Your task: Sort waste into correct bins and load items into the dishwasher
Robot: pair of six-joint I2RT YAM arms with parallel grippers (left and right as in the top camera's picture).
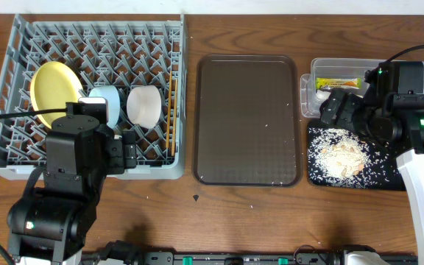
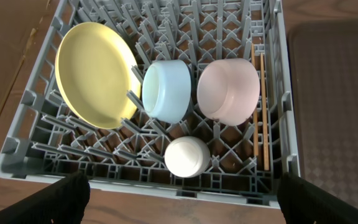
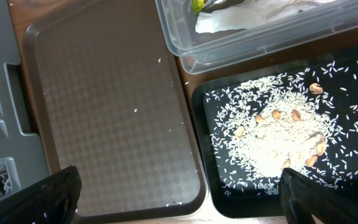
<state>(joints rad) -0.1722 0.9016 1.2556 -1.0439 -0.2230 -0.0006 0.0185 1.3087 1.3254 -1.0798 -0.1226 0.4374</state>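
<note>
Dish rack (image 1: 153,171), large, square and grey with a grid of upright pegs, sits at the left of a wooden table (image 1: 234,213) and holds all the dishes. A round yellow plate (image 2: 95,74) stands on edge among the pegs at the rack's left. Just beside it a light blue bowl (image 2: 166,90) rests on its side, and next to that lies a pale pink bowl (image 2: 229,90), also tipped on its side. A pair of thin wooden chopsticks (image 2: 260,106) lies flat along the rack's right wall. A small white cup (image 2: 187,155) sits near the front edge, below the two bowls. In the middle of the table lies a dark brown serving tray (image 1: 247,121) with only a few stray grains on it. To its right, a clear plastic tub (image 3: 260,37) contains a green-and-yellow snack wrapper (image 1: 337,82) and a white scrap (image 3: 229,22). Directly in front of the tub, a shallow black tray (image 3: 197,124) holds a scattered heap of beige rice crumbs (image 3: 272,143) with a few brown bits mixed in. The left gripper (image 2: 182,186) hovers over the rack's near edge, fingers spread wide and grasping nothing. The right gripper (image 3: 179,177) hangs above the border between the brown tray and the black tray, likewise spread wide and empty.
</note>
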